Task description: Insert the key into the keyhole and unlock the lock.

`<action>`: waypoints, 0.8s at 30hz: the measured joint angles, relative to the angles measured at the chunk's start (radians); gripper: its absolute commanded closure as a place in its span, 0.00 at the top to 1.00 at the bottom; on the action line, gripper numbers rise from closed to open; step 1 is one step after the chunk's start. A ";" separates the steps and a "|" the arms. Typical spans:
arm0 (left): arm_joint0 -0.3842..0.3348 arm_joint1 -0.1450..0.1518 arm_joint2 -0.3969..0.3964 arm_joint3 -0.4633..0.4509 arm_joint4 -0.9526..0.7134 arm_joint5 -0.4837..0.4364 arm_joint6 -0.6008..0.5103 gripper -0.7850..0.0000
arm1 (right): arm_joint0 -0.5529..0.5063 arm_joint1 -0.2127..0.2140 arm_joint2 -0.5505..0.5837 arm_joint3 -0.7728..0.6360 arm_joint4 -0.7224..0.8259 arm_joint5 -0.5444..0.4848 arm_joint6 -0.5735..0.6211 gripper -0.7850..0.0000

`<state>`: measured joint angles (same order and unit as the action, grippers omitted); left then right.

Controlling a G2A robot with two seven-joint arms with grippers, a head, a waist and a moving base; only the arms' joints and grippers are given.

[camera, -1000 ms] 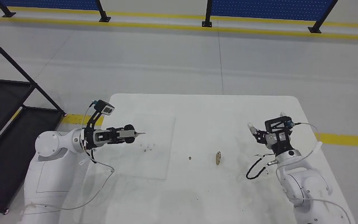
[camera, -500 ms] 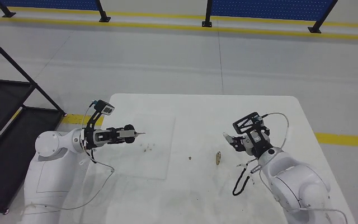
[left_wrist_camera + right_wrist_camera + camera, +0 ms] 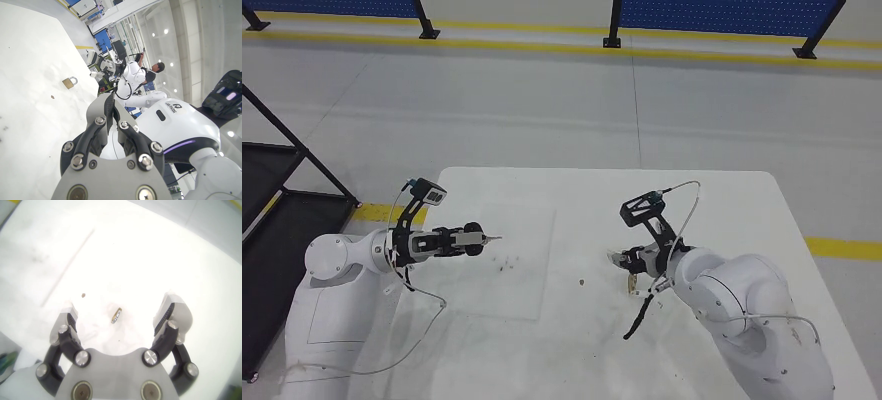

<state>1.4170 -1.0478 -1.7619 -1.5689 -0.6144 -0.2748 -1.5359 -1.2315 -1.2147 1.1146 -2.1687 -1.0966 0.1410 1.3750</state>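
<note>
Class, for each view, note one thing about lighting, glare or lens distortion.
Top view: even light across the table. Left wrist view: the wide lens bends the table edge; the padlock is plainly lit. Right wrist view: glare whitens the table around the padlock, near the open right gripper.

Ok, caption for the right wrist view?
Open right gripper hovers above the brass padlock standing on the white table.
</note>
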 measured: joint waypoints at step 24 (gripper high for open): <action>0.000 0.000 0.000 0.000 0.000 0.000 0.000 0.00 | 0.092 -0.009 -0.178 0.102 -0.135 0.145 0.161 1.00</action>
<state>1.4170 -1.0478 -1.7619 -1.5689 -0.6144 -0.2748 -1.5359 -1.1396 -1.2241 0.9367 -2.0665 -1.2312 0.2856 1.5358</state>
